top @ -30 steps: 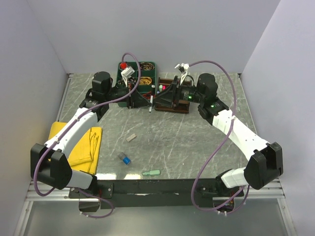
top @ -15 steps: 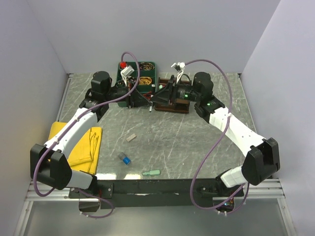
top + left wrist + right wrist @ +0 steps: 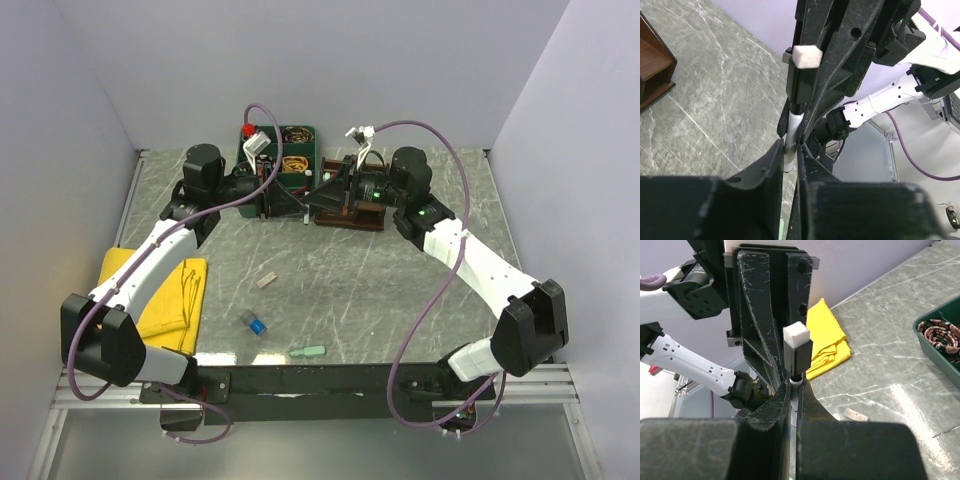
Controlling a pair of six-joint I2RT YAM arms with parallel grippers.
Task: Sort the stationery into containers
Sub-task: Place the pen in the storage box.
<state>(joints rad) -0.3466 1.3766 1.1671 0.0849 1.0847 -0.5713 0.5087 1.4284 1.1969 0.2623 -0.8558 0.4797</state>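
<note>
the right gripper [image 3: 794,392] is pinched shut on the black-and-white pen [image 3: 797,357], above the bench just left of the wooden organiser [image 3: 652,65]. the left gripper [image 3: 791,150] flanks the pen's lower end; i cannot tell if it grips. it should back off fully before the pen goes over 1 compartment.

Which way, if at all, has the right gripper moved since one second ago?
Yes: the right gripper has shifted slightly left in the top view, further across the brown organiser toward the green tray.
</note>
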